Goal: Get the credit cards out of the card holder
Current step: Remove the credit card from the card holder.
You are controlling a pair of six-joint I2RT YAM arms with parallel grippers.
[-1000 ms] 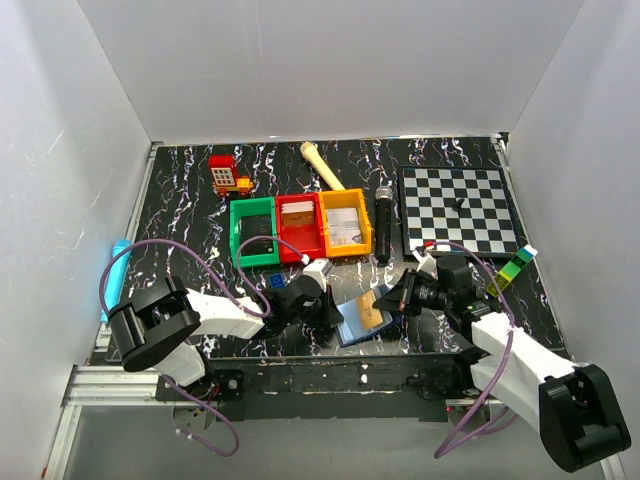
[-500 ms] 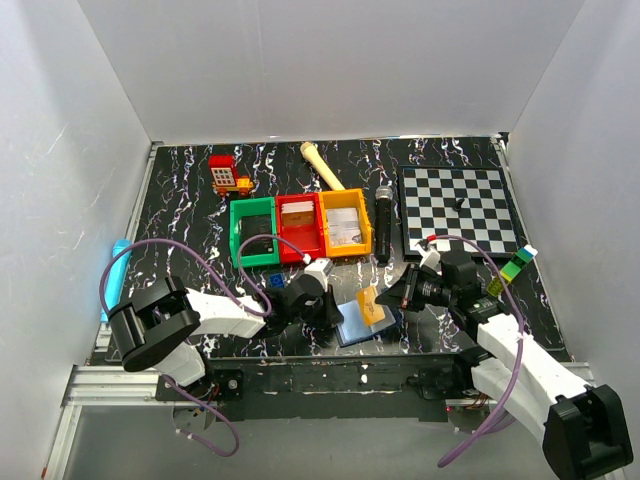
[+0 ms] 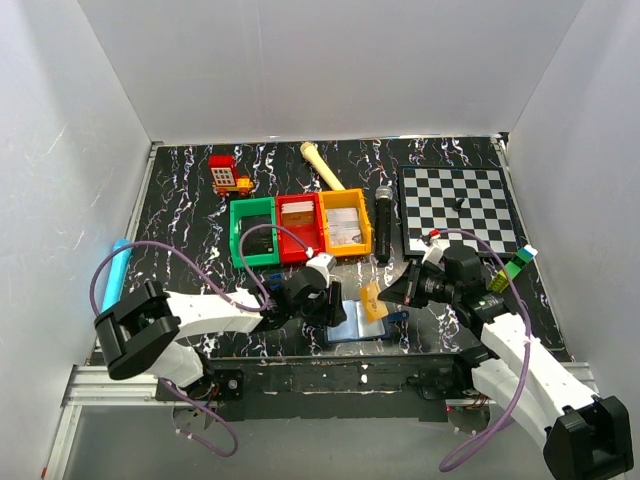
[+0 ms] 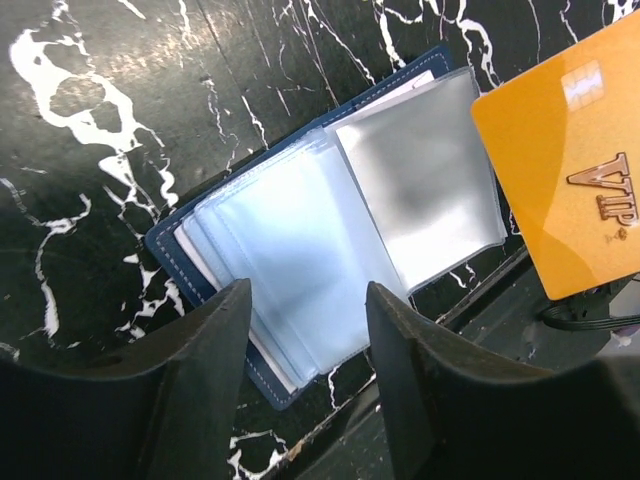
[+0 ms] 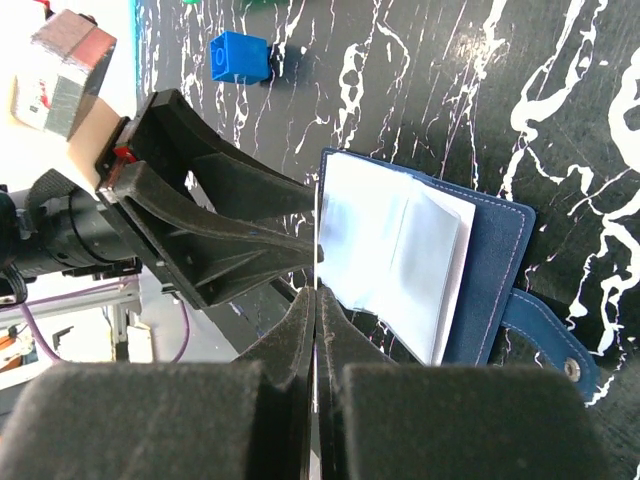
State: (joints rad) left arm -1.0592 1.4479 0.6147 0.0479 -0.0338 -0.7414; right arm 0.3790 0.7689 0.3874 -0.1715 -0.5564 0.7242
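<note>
Card holder (image 3: 350, 330) lying open and flat on the table (image 3: 180, 200), at the near edge, roughly midway between the two arms. Navy cover (image 5: 495, 260) underneath, clear plastic sleeves (image 4: 300, 230) fanned out on top, pale blue-grey in the left wrist view. Navy strap (image 5: 545, 340) with a metal snap sticking out from one side of the cover. Contents of the sleeves too blurred to tell.

Left jaws spread, hanging just over the fanned sleeves, one on either side of the stack, gripping nothing.

Right jaws pressed together, pinching an orange card (image 3: 372, 300) by one edge. Card held up off the table, tilted, close by the right side of the holder. Raised "VIP" lettering plain on its face (image 4: 565, 160) in the left wrist view. From the right wrist, only a thin edge-on line between the jaws.

Small blue brick (image 3: 274, 283) on the table just beyond the left jaws, apart from the holder. Further back, three bins in a row across the middle of the table, side by side: green bin (image 3: 255, 262), red bin (image 3: 300, 256), orange bin (image 3: 347, 250). Black microphone (image 3: 384, 222) lying just right of the orange bin. Chessboard (image 3: 460, 210) towards the far right corner, well apart from the holder
</note>
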